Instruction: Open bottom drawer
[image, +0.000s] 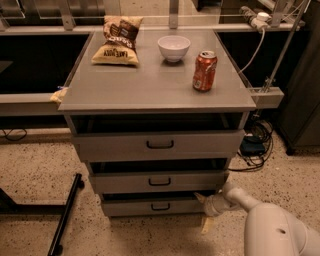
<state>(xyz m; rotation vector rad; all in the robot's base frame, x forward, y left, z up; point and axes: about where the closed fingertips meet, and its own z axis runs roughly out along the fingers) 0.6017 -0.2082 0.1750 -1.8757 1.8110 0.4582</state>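
Observation:
The grey cabinet has three drawers. The bottom drawer (150, 206) is the lowest and narrowest front, with a small black loop handle (160, 205) at its centre. A dark gap shows above its front panel. My gripper (202, 200) reaches in from the lower right on the white arm (270, 230). It sits at the right end of the bottom drawer's front, at the top edge, well right of the handle. One pale finger (206, 225) points down toward the floor.
On the cabinet top (155, 85) stand a chip bag (119, 40), a white bowl (173, 47) and a red soda can (205, 70). The top drawer (159, 145) and middle drawer (159, 181) are above. A black stand leg (65, 215) lies at left; cables (255, 145) at right.

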